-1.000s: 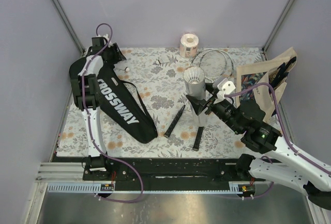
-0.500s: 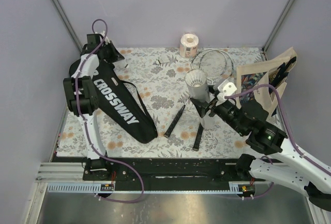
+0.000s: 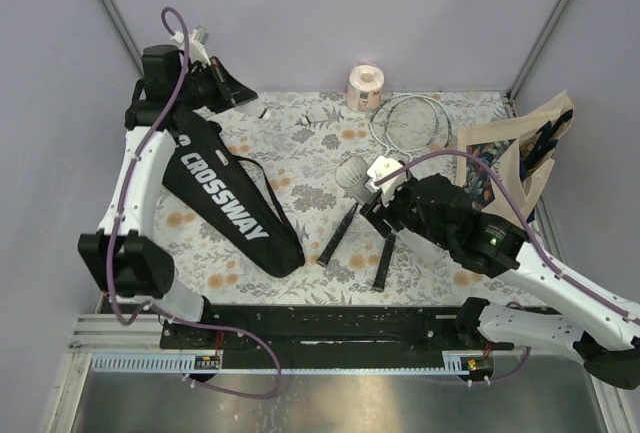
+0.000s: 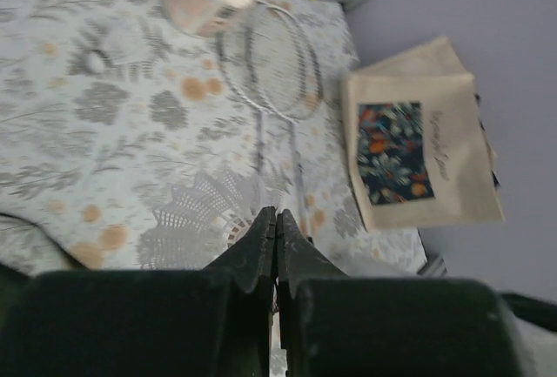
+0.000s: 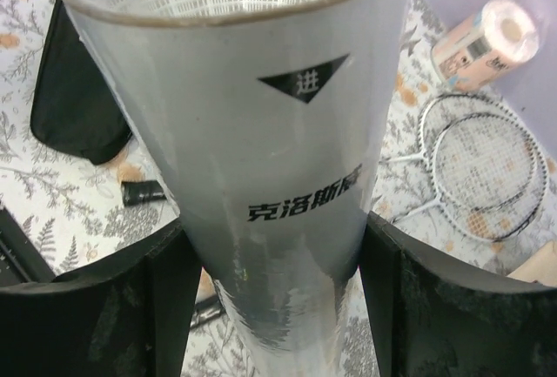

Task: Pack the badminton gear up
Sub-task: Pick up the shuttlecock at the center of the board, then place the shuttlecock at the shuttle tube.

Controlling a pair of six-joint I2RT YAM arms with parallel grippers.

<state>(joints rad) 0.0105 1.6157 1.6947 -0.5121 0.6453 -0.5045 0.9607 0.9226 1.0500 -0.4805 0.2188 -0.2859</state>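
My left gripper [image 3: 240, 98] [image 4: 276, 213] is raised over the table's far left corner. It is shut, with the thin skirt of a white shuttlecock [image 4: 196, 220] [image 3: 256, 111] at its tips. The black CROSSWAY racket bag [image 3: 225, 203] lies diagonally below that arm. My right gripper [image 3: 378, 198] [image 5: 274, 307] holds the white tube [image 5: 261, 133] [image 3: 352, 175]. The tube tilts up and left over the table's middle, and netted shuttlecocks show in its open mouth. Two rackets lie with heads [image 3: 410, 118] [image 5: 487, 164] [image 4: 270, 59] at the back and black handles [image 3: 338, 235] toward me.
A beige printed tote bag [image 3: 500, 163] [image 4: 418, 151] leans at the right edge. A pinkish paper roll [image 3: 365, 86] [image 5: 487, 33] stands at the back wall. A small white object [image 3: 312, 118] lies on the floral cloth [image 3: 300, 168]. Purple walls close in three sides.
My left gripper shut and rose up and back from the bag's far end, and the shuttlecock went with it. My right gripper tipped the upright tube over to the left.
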